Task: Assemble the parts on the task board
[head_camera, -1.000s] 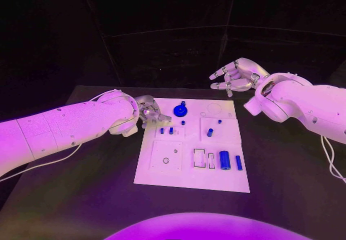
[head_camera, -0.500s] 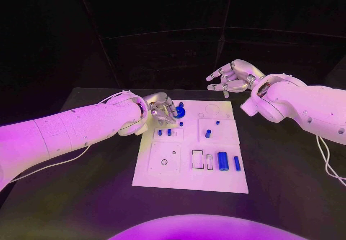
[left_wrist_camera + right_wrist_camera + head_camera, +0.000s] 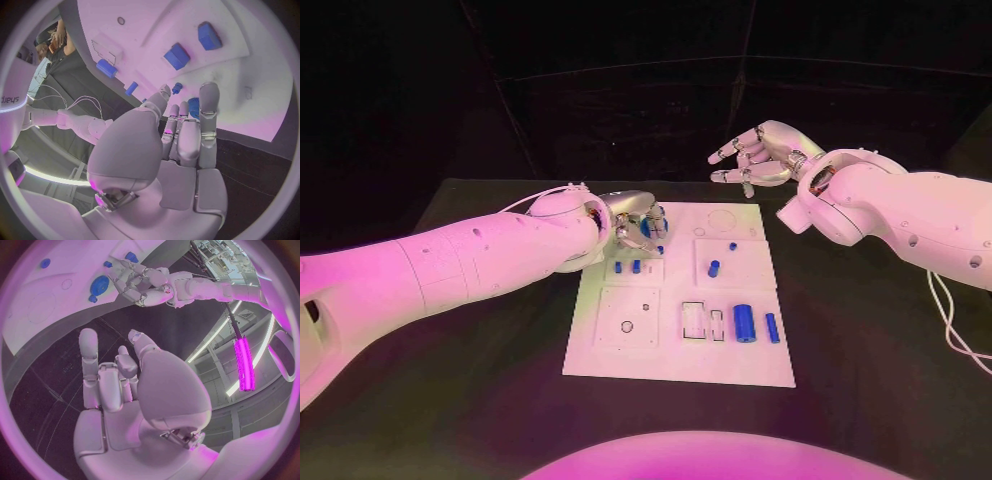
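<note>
The left hand (image 3: 630,222) reaches in over the far-left corner of the task board (image 3: 678,352), its fingers (image 3: 209,107) stretched forward side by side and gripping nothing, their tips just beside a round blue disc (image 3: 99,285) near the board's far edge. The board itself is a flat white plate lying lengthwise in the middle of the black table (image 3: 459,390), marked with outlined recesses. Small blue pegs (image 3: 626,267) stand in a pair close on the near side of the left hand, another peg (image 3: 713,268) stands mid-board, and two blue cylinders (image 3: 756,324) lie side by side toward the near-right part. From the head view the disc is mostly hidden behind the left hand; the right wrist view shows it plainly, round and flat. Off to the right, the right hand (image 3: 756,154) hangs above the table beyond the board's far-right corner, fingers loosely spread and empty.
</note>
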{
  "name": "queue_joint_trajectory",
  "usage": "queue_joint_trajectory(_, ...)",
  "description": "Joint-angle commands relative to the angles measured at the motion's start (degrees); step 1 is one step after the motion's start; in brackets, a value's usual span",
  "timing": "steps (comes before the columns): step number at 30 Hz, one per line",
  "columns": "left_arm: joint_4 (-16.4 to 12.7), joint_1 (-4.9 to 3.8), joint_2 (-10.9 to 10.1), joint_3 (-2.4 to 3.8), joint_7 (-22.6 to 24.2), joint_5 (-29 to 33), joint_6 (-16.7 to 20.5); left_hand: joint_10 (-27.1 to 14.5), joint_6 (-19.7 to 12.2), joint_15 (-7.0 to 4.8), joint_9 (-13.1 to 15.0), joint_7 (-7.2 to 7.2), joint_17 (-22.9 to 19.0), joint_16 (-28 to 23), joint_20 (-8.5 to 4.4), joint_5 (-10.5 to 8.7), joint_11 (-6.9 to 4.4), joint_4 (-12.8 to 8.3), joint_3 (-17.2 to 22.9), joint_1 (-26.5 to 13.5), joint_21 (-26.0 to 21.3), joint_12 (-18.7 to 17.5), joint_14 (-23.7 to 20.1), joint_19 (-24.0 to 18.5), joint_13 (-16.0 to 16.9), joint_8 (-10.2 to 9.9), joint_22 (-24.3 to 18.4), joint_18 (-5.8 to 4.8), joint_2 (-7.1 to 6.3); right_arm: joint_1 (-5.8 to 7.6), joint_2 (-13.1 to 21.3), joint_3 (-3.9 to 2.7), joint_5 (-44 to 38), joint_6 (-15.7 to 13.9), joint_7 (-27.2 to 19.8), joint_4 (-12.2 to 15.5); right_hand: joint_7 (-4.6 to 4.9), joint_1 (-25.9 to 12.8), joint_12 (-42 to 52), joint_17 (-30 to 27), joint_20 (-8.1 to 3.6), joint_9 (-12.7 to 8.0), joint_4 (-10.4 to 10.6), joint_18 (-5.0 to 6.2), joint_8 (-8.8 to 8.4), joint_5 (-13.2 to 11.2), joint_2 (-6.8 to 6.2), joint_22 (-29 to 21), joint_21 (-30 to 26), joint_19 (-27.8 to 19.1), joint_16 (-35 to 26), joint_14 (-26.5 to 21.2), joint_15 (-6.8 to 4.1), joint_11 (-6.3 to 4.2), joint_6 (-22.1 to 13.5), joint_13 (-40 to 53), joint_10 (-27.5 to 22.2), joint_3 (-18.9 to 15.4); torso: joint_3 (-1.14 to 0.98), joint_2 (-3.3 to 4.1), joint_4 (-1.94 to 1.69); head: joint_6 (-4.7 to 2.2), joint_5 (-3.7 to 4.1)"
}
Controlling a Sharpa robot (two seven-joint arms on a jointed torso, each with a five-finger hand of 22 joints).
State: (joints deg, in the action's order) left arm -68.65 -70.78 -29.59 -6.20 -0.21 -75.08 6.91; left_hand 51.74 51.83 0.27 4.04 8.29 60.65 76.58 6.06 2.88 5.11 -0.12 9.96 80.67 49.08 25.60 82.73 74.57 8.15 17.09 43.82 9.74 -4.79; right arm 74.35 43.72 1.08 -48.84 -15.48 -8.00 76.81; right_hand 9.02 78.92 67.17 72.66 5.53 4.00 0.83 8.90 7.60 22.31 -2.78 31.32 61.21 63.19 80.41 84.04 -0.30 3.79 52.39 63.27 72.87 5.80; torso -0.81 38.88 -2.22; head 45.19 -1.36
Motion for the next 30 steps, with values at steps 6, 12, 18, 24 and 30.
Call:
queue_joint_trajectory(6,0.4,-0.03,1.6,-0.36,-1.6,-5.5,-2.8,1.9,1.8,-0.38,-0.2,-0.39,0.4,0.7,-0.42,0.06,-0.31,0.0,0.9,-0.7,3.0,-1.0,1.2,2.2,-1.4,-0.9,3.1,-0.93,0.29,0.10,-0.3,-0.04,0.2,0.4,-0.6,0.0,0.00,-0.7,0.0,0.1,-0.12,-0.1,0.1,1.12,0.27,0.3,0.08,0.0,-0.1,0.1,-0.1,2.3,-0.38,-0.02,-0.2,0.0,-0.5,0.2,0.00,-0.04,0.02,0.06,0.05)
queue_joint_trajectory(12,1.8,-0.03,2.5,-0.42,-2.4,-5.8,-3.4,2.7,2.6,-0.50,-0.2,-0.42,0.3,0.8,-0.58,0.07,-0.38,-0.1,1.7,-0.5,3.7,-1.6,1.6,2.8,-2.3,-1.4,3.8,-1.07,0.81,0.10,-0.3,-0.04,0.2,0.4,-0.6,0.0,0.00,-0.7,0.0,0.1,-0.12,-0.1,0.1,1.12,0.27,0.3,0.08,0.0,-0.1,0.1,-0.1,2.3,-0.38,-0.02,-0.2,0.0,-0.5,0.2,-0.01,-0.05,-0.10,0.06,0.18)
queue_joint_trajectory(18,2.6,-0.04,3.2,-0.43,-2.8,-5.9,-4.0,3.5,3.3,-0.58,-0.2,-0.48,0.0,0.8,-0.67,0.05,-0.43,-0.3,2.7,-0.4,4.0,-2.4,1.8,3.2,-3.1,-1.9,4.3,-1.17,1.19,0.10,-0.4,-0.04,0.2,0.4,-0.6,0.0,0.00,-0.7,0.0,0.1,-0.12,-0.1,0.1,1.12,0.27,0.3,0.08,0.0,-0.1,0.1,-0.1,2.3,-0.38,-0.02,-0.2,0.0,-0.5,0.2,0.02,-0.05,-0.08,0.10,0.24)
queue_joint_trajectory(24,3.2,-0.04,3.8,-0.42,-2.9,-5.9,-4.1,4.0,3.7,-0.60,-0.2,-0.45,-0.1,0.9,-0.70,0.06,-0.42,-0.4,3.6,-0.3,4.2,-3.1,1.9,3.3,-3.8,-2.5,4.6,-1.23,1.46,0.10,-0.5,-0.04,0.2,0.4,-0.6,-0.1,0.00,-0.7,0.0,0.1,-0.12,-0.1,0.1,1.12,0.27,0.3,0.08,0.0,-0.1,0.1,-0.1,2.3,-0.38,-0.02,-0.2,0.0,-0.5,0.2,0.02,-0.07,-0.12,0.12,0.31)
queue_joint_trajectory(30,3.7,-0.04,4.3,-0.42,-3.0,-5.9,-4.4,4.8,4.3,-0.64,-0.2,-0.46,-0.6,0.8,-0.75,0.08,-0.48,-0.5,4.9,-0.3,4.7,-3.7,1.9,3.6,-4.3,-2.9,5.2,-1.35,1.77,0.10,-0.6,-0.04,0.2,0.5,-0.6,-0.1,0.00,-0.7,0.0,0.1,-0.12,-0.1,0.1,1.12,0.27,0.3,0.08,0.0,-0.1,0.1,-0.1,2.3,-0.38,-0.02,-0.2,0.0,-0.5,0.2,0.02,-0.06,-0.12,0.18,0.44)
